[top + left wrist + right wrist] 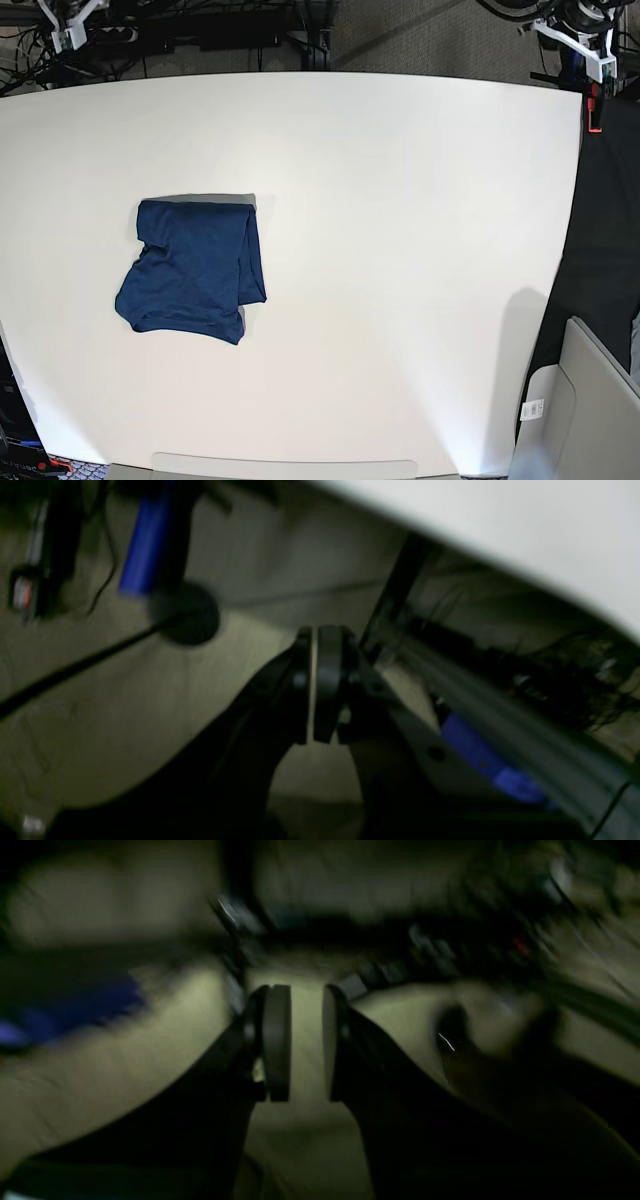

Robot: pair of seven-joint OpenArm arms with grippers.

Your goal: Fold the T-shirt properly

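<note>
The T-shirt lies folded into a compact dark blue bundle on the left half of the white table, its lower edge slightly askew. Neither gripper is near it. Both arms are pulled back past the table's far corners: the right arm at the top left of the base view, the left arm at the top right. In the left wrist view my left gripper is shut with nothing held, its pads almost touching. My right gripper is open by a narrow gap, with nothing in it, over the floor.
Cables and dark equipment crowd the floor beyond the table's far edge. A grey bin or chair stands off the table's front right corner. Both wrist views are blurred and show floor, a table leg and blue objects.
</note>
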